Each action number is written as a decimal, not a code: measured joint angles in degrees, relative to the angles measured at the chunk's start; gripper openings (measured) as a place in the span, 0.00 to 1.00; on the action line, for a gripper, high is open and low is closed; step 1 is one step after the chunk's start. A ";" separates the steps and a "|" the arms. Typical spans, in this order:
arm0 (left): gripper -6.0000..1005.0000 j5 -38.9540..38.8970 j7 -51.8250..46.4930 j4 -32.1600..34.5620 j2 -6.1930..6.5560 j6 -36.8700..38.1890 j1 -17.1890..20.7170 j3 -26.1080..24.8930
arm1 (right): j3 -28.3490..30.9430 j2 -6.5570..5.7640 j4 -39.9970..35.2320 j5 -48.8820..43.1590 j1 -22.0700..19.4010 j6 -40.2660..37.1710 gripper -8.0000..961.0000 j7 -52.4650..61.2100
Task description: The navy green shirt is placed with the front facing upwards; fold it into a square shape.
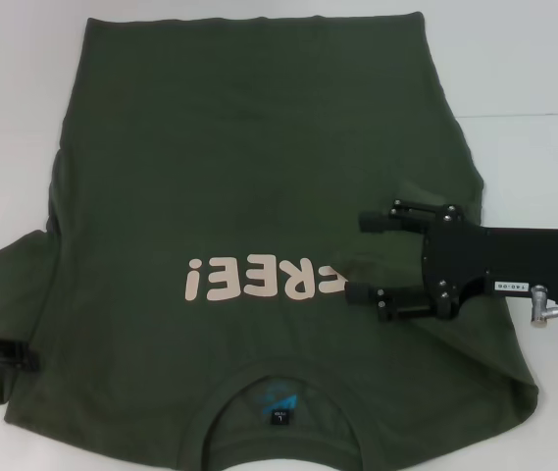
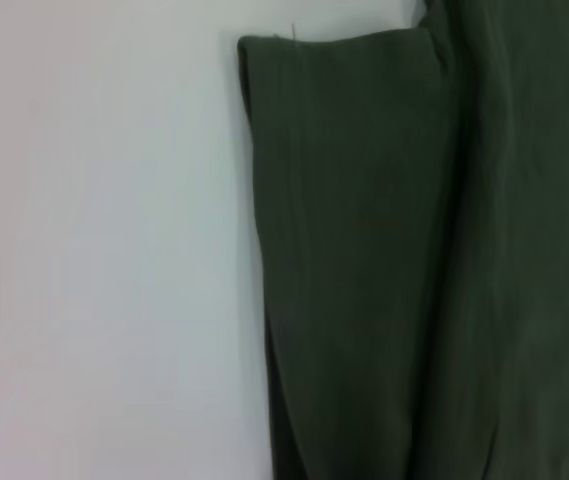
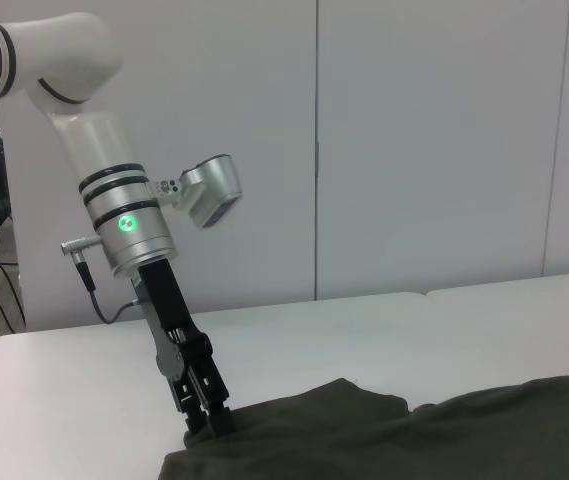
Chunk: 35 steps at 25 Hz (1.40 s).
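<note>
The navy green shirt [image 1: 259,196] is spread flat on the white table [image 1: 533,59], front upward, with the pale pink "FREE!" lettering [image 1: 259,278] across the chest and the collar with its small dark neck label [image 1: 279,410] nearest the robot. The hem lies at the far side of the table.

The right gripper [image 1: 362,257] is held over the shirt's right side, pointing inward across the chest. Its jaws are spread wide: one fingertip is seen beside the end of the lettering, the other farther up the chest, with bare green cloth between them. Nothing is gripped. Whether the fingertips actually press on the fabric cannot be told.

The left gripper [image 3: 209,420] is seen at the edge of the shirt's left sleeve [image 1: 4,294], at the near left of the table. In the right wrist view its fingers are drawn together and pointed down at the sleeve's edge, where the cloth meets the table; the fabric appears to be pinched between them. In the left wrist view only the sleeve's folded edge on the white surface is shown.
</note>
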 joint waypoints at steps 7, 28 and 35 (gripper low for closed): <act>0.85 -0.07 0.47 -2.70 0.55 -1.55 -1.11 -0.01 | 0.00 0.00 0.00 0.00 -0.17 -0.03 0.95 0.02; 0.60 0.47 0.74 -2.42 0.63 -3.00 -1.55 2.29 | 0.09 0.00 0.00 0.00 -0.21 -0.36 0.95 0.26; 0.21 0.47 0.73 -2.42 0.60 -2.98 -1.50 2.75 | 0.09 0.00 0.00 0.00 -0.21 -0.36 0.95 0.26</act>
